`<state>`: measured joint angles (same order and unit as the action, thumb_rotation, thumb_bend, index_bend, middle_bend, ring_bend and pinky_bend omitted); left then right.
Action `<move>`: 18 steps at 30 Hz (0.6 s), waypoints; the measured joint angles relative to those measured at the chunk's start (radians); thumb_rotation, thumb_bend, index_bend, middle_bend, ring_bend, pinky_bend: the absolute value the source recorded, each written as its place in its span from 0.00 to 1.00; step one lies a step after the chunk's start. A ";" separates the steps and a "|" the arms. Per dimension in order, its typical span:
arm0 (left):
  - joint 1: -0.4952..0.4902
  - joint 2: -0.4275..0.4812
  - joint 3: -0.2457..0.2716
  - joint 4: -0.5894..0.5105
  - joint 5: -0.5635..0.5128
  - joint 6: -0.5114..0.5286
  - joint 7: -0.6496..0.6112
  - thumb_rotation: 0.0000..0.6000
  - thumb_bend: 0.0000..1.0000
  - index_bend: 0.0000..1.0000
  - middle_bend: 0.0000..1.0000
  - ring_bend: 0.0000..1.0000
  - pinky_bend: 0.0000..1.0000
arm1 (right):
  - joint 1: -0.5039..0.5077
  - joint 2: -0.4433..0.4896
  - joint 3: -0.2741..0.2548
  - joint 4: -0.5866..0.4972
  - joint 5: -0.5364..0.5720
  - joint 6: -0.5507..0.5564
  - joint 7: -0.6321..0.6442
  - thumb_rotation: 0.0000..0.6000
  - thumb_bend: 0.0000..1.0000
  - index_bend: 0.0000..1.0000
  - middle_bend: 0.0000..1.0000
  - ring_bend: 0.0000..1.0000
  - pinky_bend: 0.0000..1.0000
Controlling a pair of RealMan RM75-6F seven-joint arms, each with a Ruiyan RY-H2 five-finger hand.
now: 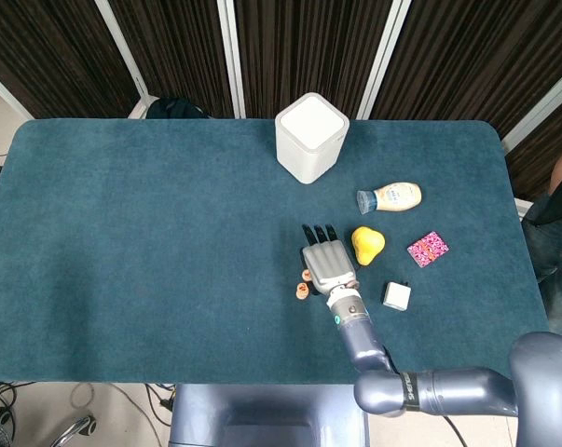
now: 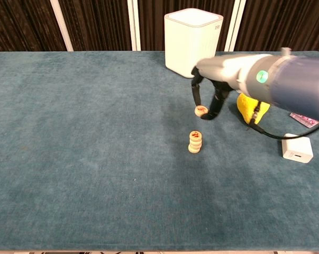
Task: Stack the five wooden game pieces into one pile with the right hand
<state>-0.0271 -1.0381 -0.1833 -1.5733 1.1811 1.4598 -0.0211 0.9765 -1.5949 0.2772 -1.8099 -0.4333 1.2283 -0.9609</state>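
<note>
Wooden piece [image 2: 201, 110] pinched in the right hand [image 2: 207, 98], above the pile [image 2: 195, 142].

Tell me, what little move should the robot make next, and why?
Probably carry the right hand toward the pile until the held piece hangs above it, then lower. The fingers pinch one wooden piece in the air, up and to the right of the pile, so it is not lined up yet.

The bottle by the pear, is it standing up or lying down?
Lying down: the bottle rests on its side on the table, its cap end pointing left.
</note>
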 measured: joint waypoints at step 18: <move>-0.003 -0.006 0.000 0.000 -0.001 0.001 0.015 1.00 0.15 0.05 0.00 0.00 0.09 | 0.011 -0.071 -0.062 0.056 -0.037 -0.017 0.025 1.00 0.40 0.54 0.00 0.00 0.00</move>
<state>-0.0300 -1.0445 -0.1833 -1.5735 1.1800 1.4607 -0.0063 0.9879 -1.6663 0.2153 -1.7539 -0.4704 1.2116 -0.9358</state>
